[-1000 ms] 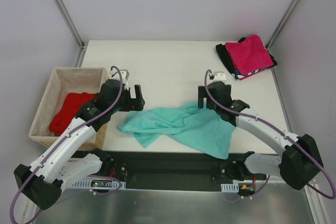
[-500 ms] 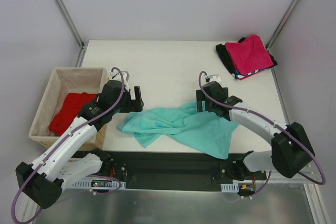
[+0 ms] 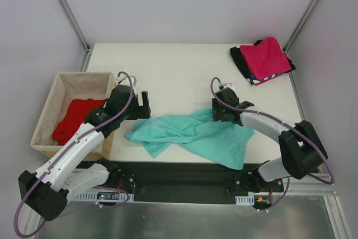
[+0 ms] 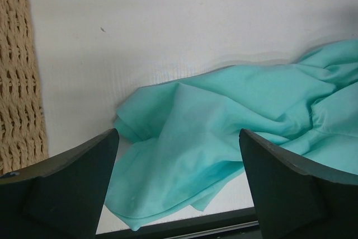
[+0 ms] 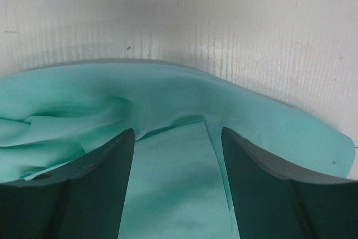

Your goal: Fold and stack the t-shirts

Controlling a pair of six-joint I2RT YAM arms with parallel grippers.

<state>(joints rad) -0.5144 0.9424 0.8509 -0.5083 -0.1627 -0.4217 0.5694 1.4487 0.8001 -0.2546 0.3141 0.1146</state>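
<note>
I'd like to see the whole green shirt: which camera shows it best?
The top view: the whole teal shirt lies crumpled on the table near its front edge. The left wrist camera shows only its left end; the right wrist camera only a close patch of its far edge.

white table (image 3: 184,65) between plain pale walls (image 3: 184,4), grey metal posts (image 3: 67,9) at corners

A tan wicker basket (image 3: 50,110) sits at the left edge of the white table (image 3: 179,71).
</note>
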